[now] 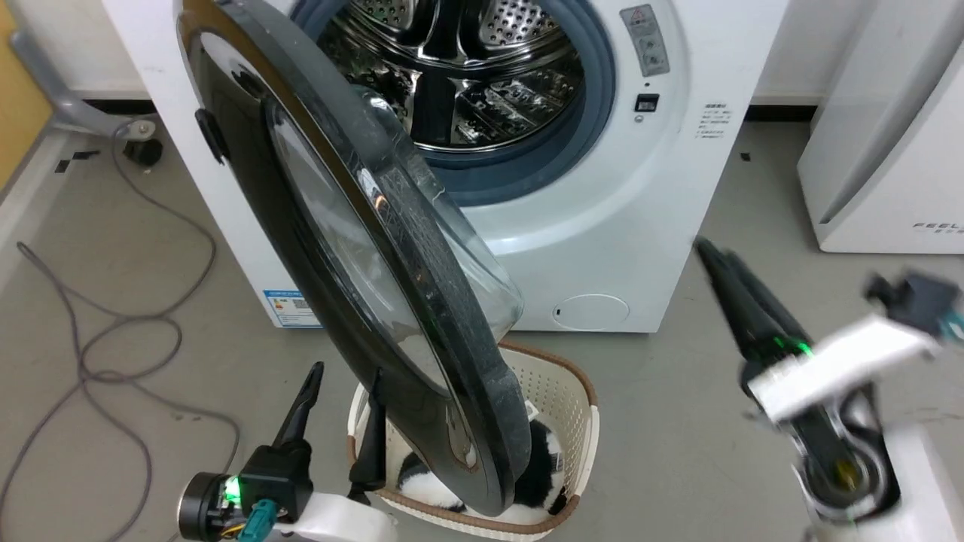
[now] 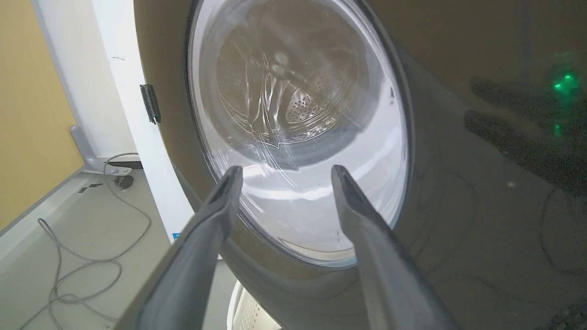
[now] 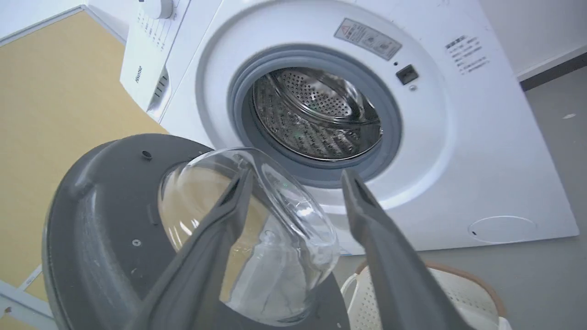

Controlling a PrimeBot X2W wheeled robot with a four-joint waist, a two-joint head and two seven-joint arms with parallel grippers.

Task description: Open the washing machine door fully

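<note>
Status: washing machine door [image 1: 354, 256] half open. Left hand [image 1: 346, 373] released near its glossy face; right hand [image 1: 714, 252] released. Best swung leftward smoothly, along the hinge arc.

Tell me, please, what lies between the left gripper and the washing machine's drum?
The washing machine door: in the left wrist view, the left gripper looks through its glass window at the drum.
</note>
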